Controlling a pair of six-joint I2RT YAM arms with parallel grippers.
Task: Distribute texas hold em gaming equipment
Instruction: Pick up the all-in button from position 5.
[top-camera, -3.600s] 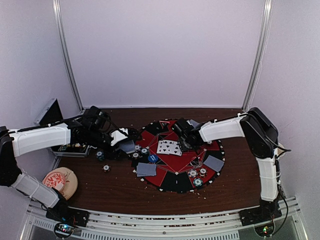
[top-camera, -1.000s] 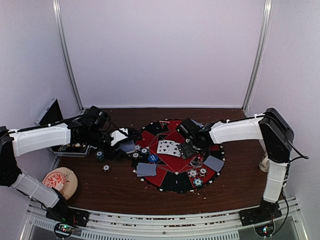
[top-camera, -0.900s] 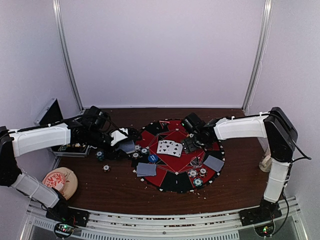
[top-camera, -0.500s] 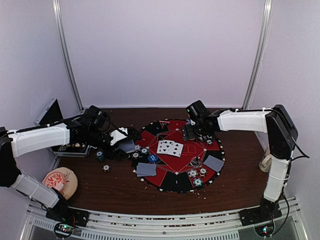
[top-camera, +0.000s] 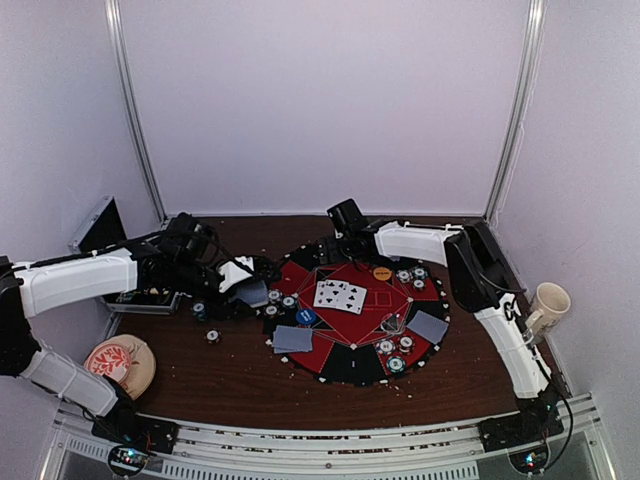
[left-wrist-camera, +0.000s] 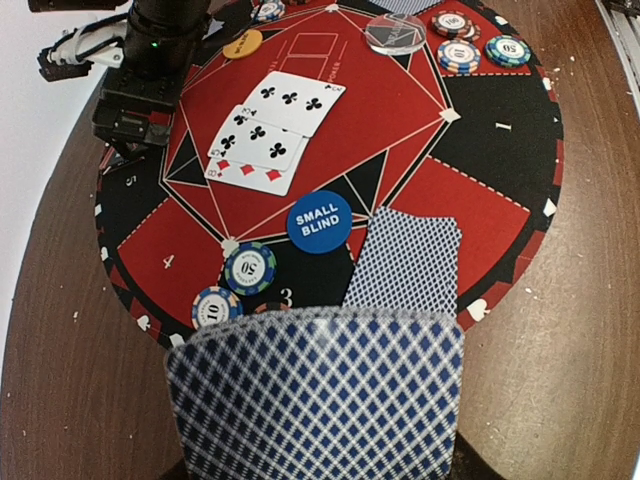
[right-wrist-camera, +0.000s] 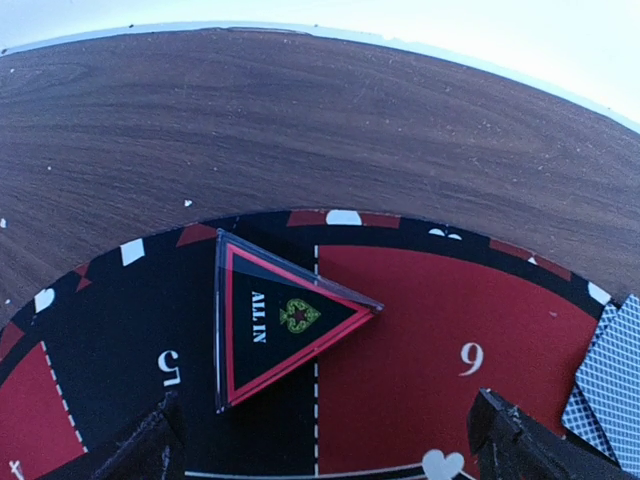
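On the round red-and-black mat (top-camera: 352, 366), several playing cards (top-camera: 338, 295) lie face up in the middle. A blue "small blind" disc (left-wrist-camera: 319, 221), an orange disc (top-camera: 382, 272) and a clear disc (left-wrist-camera: 395, 32) lie around them. Poker chips (left-wrist-camera: 250, 268) and face-down cards (left-wrist-camera: 405, 262) sit along the rim. My left gripper (top-camera: 250, 285) is shut on a stack of blue-backed cards (left-wrist-camera: 315, 395) that hides its fingers. At the mat's far edge my right gripper (right-wrist-camera: 325, 460) is open, just short of a black "all in" triangle (right-wrist-camera: 285, 320).
An open metal case (top-camera: 100, 225) stands at the far left, with loose chips (top-camera: 213, 336) on the wood near it. A round pink object (top-camera: 120, 362) lies front left. A cup (top-camera: 545, 305) stands at the right edge, beside the right arm.
My right arm has swung from the mat's middle to its far left rim, jaws opening a little wider. The orange disc and chips it covered now show. The left arm has not moved.
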